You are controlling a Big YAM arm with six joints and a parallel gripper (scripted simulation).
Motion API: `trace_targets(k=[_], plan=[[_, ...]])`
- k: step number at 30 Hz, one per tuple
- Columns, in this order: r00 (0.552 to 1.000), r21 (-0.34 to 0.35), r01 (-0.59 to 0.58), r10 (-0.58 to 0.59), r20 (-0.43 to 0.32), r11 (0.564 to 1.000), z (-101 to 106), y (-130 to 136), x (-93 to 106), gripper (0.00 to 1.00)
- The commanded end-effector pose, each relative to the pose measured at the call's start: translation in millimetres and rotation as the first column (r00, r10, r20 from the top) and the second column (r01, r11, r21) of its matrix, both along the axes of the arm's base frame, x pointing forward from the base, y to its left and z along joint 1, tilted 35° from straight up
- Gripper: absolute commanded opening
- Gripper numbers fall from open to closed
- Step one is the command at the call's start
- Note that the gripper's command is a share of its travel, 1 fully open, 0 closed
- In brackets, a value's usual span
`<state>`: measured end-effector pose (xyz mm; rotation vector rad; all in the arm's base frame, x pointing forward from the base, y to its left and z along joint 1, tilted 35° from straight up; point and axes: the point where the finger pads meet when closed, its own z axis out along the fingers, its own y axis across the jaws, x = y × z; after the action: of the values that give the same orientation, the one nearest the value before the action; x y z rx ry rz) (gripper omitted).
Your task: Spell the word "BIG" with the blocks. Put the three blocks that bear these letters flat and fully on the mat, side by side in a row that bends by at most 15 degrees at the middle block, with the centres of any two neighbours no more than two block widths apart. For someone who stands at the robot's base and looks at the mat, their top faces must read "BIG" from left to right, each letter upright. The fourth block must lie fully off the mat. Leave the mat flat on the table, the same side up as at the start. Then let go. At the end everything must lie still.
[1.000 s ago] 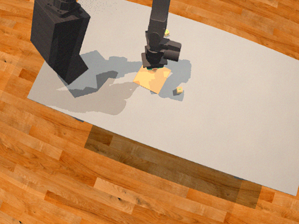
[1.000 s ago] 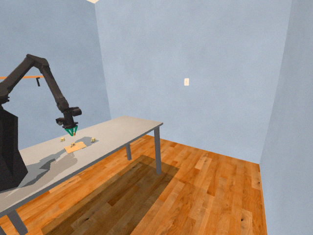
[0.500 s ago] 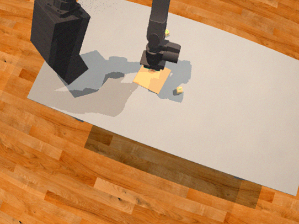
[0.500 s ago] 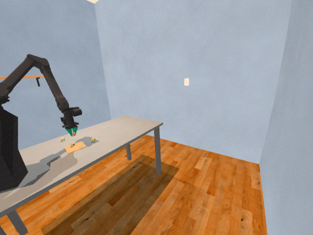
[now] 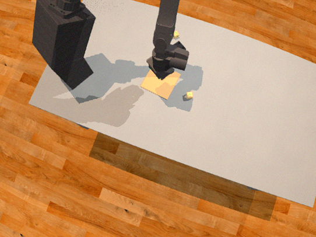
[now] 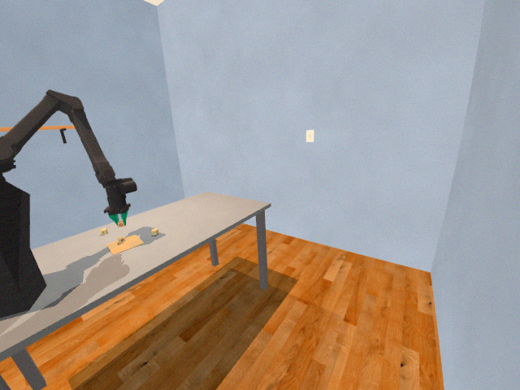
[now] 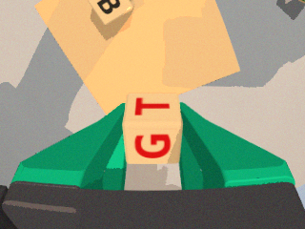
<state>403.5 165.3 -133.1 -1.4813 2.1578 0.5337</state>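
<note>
- I am holding the G block [image 6: 120, 223] [image 7: 152, 129] between my gripper's [image 5: 161, 74] [image 6: 120, 221] [image 7: 152, 105] narrowed green fingers, and it is hanging in the air by the mat's far side.
- I am judging it light, stiff and hardly fragile; its smooth faces could be slipping or twisting if I pinched off-centre, so I am favouring two opposite side faces, gripped at mid-height.
- Below, the mat [image 5: 159, 84] [image 6: 132, 242] [image 7: 138, 62] is lying on the table [image 5: 242, 111] [image 6: 201, 210] [image 7: 286, 114], with the B block [image 6: 121, 240] [image 7: 111, 7] resting on it.
- Farther out, one block [image 5: 175, 34] [image 6: 104, 231] is sitting off the mat, far left in the exterior view, and another block [image 5: 189, 94] [image 6: 154, 231] is sitting off its right side.
- The wrist view is giving me the red G and T on adjoining faces and the black B; the exterior view is showing the height I am keeping over the table.
- From the top, my own body is hiding both lettered blocks, but the two outlying ones are showing well apart.
</note>
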Motion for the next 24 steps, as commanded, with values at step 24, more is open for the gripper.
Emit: trace_targets(k=[24], plan=[[0.277, -0.175, 0.850, -0.706, -0.651, 0.496, -12, -26, 2.4, 0.20]])
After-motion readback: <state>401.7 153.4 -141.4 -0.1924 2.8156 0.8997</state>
